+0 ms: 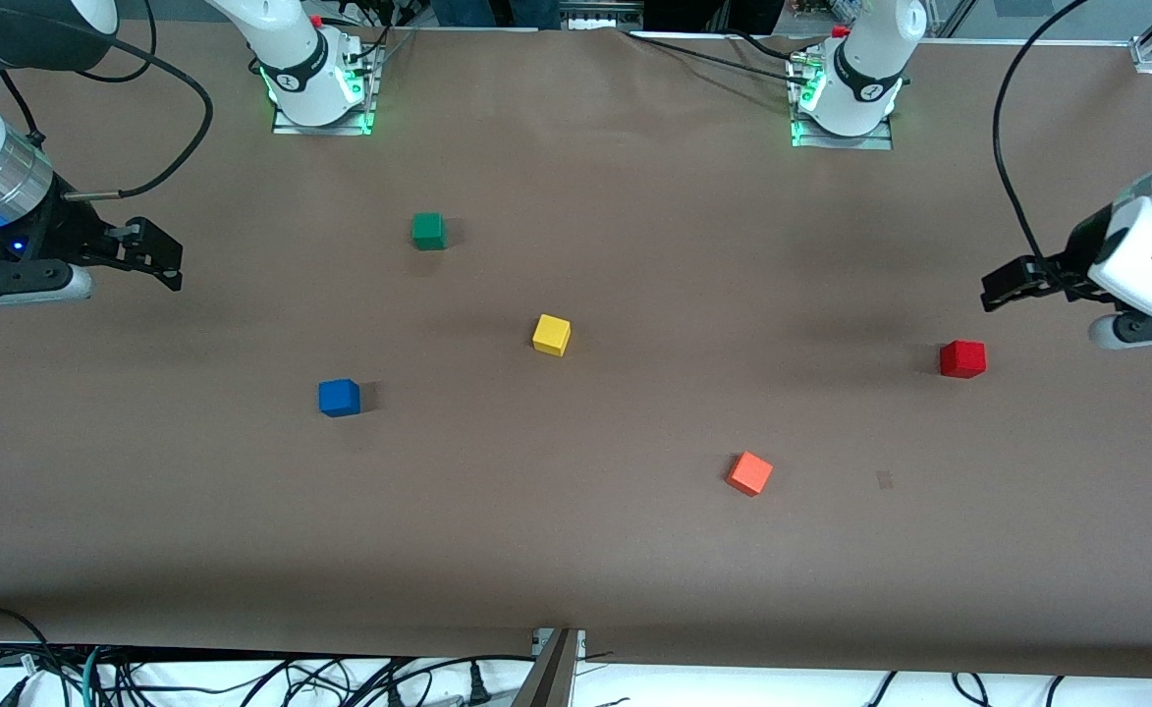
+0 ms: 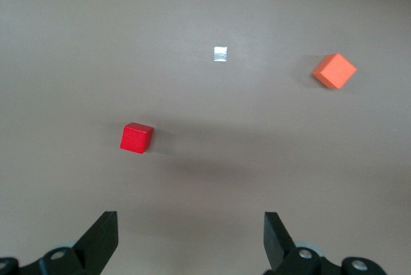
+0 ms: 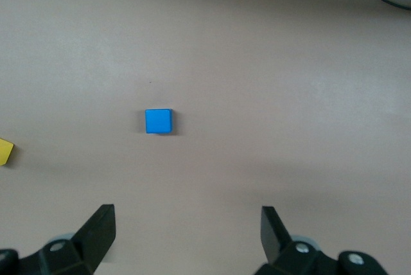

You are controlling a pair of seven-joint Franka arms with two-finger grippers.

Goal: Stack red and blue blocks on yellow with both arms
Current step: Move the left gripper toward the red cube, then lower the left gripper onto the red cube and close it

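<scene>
Both my end effectors hang wide apart and empty over the desk ends — nothing is stacked yet. My left end effector (image 1: 1003, 287) hovers over the left arm's end, the red block (image 1: 962, 358) just beside it; my right end effector (image 1: 158, 257) waits above its own end, the blue block (image 1: 339, 397) nearer the front camera. The yellow block (image 1: 551, 334) sits mid-desk between them — reachable by either arm. The green cube (image 1: 428, 231) and orange-red cube (image 1: 749, 473) stay out of it.

A brown paper-covered table (image 1: 576, 550) under even light, with black cables (image 1: 242, 678) tangled along its near edge.
</scene>
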